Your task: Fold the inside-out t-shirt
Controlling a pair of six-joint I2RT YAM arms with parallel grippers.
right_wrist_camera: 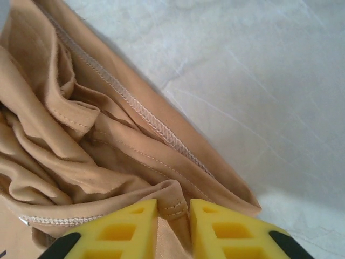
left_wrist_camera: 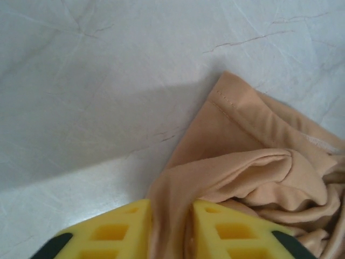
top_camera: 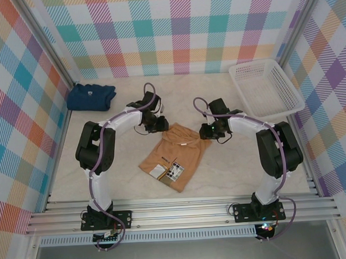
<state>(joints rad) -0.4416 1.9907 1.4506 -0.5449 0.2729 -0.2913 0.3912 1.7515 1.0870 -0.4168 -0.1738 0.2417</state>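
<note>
I have the shirt (top_camera: 173,158) lying around the middle of the worktop (top_camera: 249,172), well apart from the navy shirt (top_camera: 91,96) in the far left corner and the basket (top_camera: 266,88) at the far right. Both claws sit at its far edge, one at each far corner. The left claw (left_wrist_camera: 171,218) is pressed onto a gathered ridge of tan cloth that runs up between its yellow pads (left_wrist_camera: 118,232), and the right claw (right_wrist_camera: 173,210) pinches a hemmed fold the same way. My reading is that they hold matching corners so the far edge can be drawn straight, away from the near edge, keeping the shirt square (one claw alone would drag it skew). The cloth around the grips is bunched, not taut. The shirt's long axis runs from the near edge toward the far edge, skewed so its far end leans right. A small white fleck (top_camera: 185,143) lies near the far end, so I take the neck to point toward the far edge, though I can't be sure. A pale patch (top_camera: 170,171) with dark marks lies toward the near end.
</note>
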